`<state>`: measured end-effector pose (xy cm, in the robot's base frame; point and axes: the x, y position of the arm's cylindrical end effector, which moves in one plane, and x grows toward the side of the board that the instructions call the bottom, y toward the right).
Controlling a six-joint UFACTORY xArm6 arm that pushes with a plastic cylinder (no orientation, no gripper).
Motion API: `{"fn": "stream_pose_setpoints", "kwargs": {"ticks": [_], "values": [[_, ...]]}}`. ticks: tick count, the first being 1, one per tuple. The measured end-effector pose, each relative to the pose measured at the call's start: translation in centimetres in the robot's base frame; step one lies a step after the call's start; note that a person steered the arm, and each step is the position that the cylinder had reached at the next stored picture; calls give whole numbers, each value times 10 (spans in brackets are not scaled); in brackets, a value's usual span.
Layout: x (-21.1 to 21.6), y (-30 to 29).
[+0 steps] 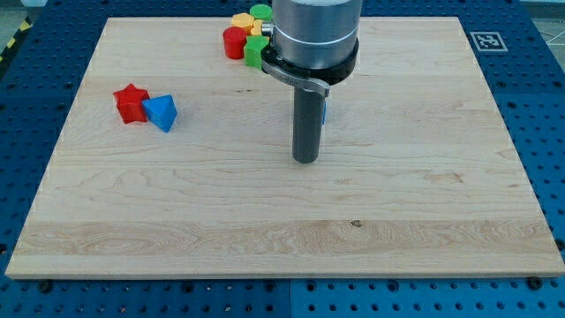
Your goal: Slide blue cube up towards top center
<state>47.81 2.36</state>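
The blue cube (325, 109) is almost wholly hidden behind my rod; only a thin blue sliver shows at the rod's right edge, near the board's upper middle. My tip (305, 160) rests on the wooden board (424, 194) just below that sliver, toward the view's bottom of the cube. The arm's grey body covers the area above the cube.
A red star block (131, 102) touches a blue triangular block (161, 112) at the view's left. At the top centre, a red cylinder (235, 42), a green block (254, 51), a yellow block (242, 18) and a green round block (260, 12) cluster beside the arm.
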Motion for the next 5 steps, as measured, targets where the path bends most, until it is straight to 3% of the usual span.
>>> {"fn": "stream_pose_setpoints", "kwargs": {"ticks": [1, 3, 5], "values": [[-6, 0], [-69, 5], [-78, 8]]}}
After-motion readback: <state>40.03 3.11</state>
